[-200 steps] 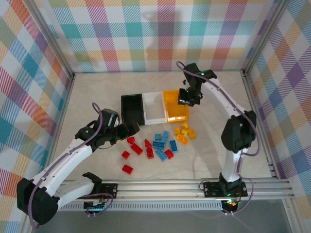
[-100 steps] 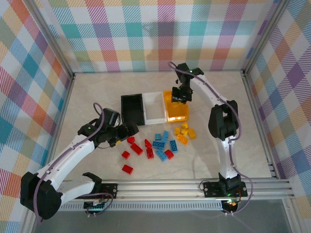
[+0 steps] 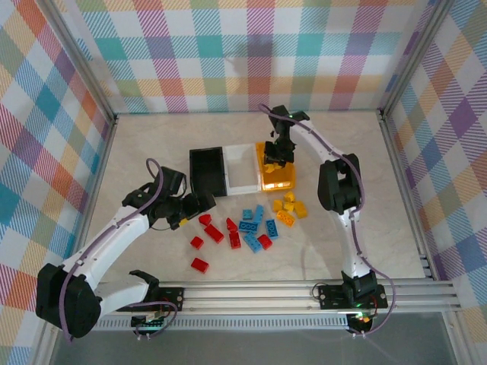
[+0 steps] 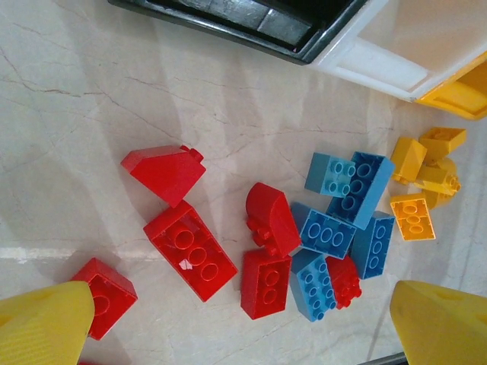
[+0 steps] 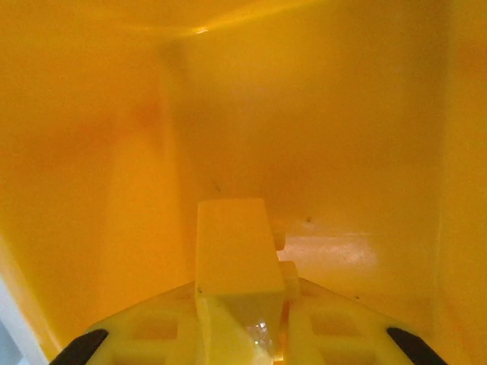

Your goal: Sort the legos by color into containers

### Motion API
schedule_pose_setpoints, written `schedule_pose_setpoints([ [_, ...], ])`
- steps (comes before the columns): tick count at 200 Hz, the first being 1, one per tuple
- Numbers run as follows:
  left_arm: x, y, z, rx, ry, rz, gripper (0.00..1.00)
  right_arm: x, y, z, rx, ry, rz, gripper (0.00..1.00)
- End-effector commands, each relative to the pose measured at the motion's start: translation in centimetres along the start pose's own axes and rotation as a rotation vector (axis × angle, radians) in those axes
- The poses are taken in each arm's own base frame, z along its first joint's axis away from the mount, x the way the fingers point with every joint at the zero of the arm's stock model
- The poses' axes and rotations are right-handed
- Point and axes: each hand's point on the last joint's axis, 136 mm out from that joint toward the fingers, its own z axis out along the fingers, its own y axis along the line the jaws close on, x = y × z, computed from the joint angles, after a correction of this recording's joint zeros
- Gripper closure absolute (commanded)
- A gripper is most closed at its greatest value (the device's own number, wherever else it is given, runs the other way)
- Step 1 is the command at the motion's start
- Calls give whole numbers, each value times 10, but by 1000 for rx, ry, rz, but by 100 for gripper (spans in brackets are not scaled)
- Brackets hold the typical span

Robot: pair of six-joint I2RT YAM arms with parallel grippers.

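Marble-look table (image 3: 137, 152), plaid walls (image 3: 228, 53). Loose red, blue and yellow legos (image 3: 247, 226) lie nearest the arms. Beside the red ones the left gripper (image 3: 199, 205) gapes wide, empty. Beyond: black bin (image 3: 207, 171), white bin (image 3: 240, 169), orange-yellow bin (image 3: 278, 181). Inside the last, the right gripper (image 3: 275, 158) is clamped on a yellow brick (image 5: 232, 258).

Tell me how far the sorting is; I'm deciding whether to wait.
Done: little; the white bin looks bare. In hand: the right claw, shut on a yellow brick, is inside the orange-yellow bin; the left claw hangs open over the red bricks. Left: those, the blue bricks and the loose yellow bricks.
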Motion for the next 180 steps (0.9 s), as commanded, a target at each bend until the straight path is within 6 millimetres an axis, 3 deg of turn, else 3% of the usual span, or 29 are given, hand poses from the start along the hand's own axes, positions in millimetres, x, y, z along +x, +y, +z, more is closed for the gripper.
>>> schedule_pose_setpoints([
  [1, -1, -4, -6, 9, 13, 9, 0, 0, 8, 3, -22, 12, 9, 79],
  [79, -1, 0, -8, 8, 4, -4, 0, 2, 8, 10, -16, 30, 10, 72],
  [180, 2, 5, -18, 32, -37, -32, 0, 8, 11, -12, -9, 18, -5, 62],
])
